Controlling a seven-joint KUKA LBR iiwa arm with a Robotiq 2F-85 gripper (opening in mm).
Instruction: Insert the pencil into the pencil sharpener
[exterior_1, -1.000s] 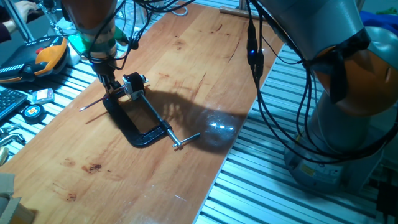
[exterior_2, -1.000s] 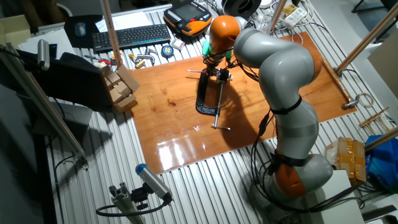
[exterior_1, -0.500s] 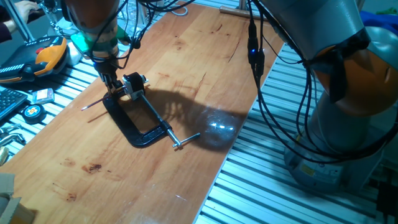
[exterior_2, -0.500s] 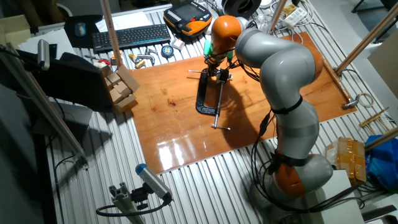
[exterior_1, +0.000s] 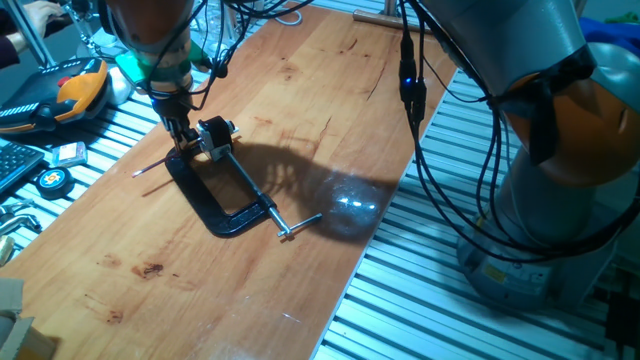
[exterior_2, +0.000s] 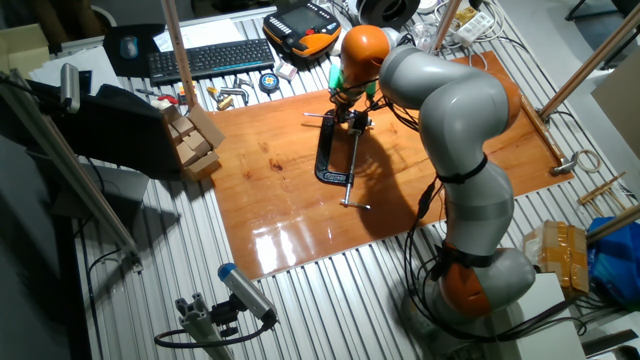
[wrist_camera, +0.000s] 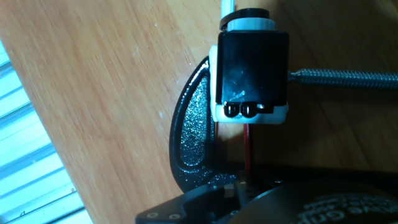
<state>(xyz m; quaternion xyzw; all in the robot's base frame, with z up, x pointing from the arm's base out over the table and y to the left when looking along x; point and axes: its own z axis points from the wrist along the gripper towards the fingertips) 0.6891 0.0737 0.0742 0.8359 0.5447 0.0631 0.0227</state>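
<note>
The pencil sharpener (exterior_1: 213, 134), a small white and black block, sits clamped in the black C-clamp (exterior_1: 212, 205) on the wooden table. My gripper (exterior_1: 178, 136) stands just left of it, fingers close together on the thin red-brown pencil (exterior_1: 155, 166). The pencil's pale end (exterior_1: 134, 175) sticks out to the left. In the hand view the pencil (wrist_camera: 247, 146) runs straight from my gripper (wrist_camera: 245, 180) up to the sharpener's (wrist_camera: 252, 68) near face, beside the clamp frame (wrist_camera: 193, 137). The other fixed view shows the gripper (exterior_2: 348, 108), sharpener (exterior_2: 358, 122) and clamp (exterior_2: 327, 165).
The clamp's silver screw rod (exterior_1: 255, 195) points toward the table's right edge. An orange pendant (exterior_1: 70, 95) and a tape measure (exterior_1: 52, 180) lie left of the table. A keyboard (exterior_2: 200, 58) is also left of it, and wooden blocks (exterior_2: 195, 140) are at its near left corner. Black cables (exterior_1: 410, 90) hang from the arm.
The gripper and the pencil have shifted very slightly toward the sharpener; the pencil's pale end has moved a little to the right. The clamp and the sharpener have not moved.
</note>
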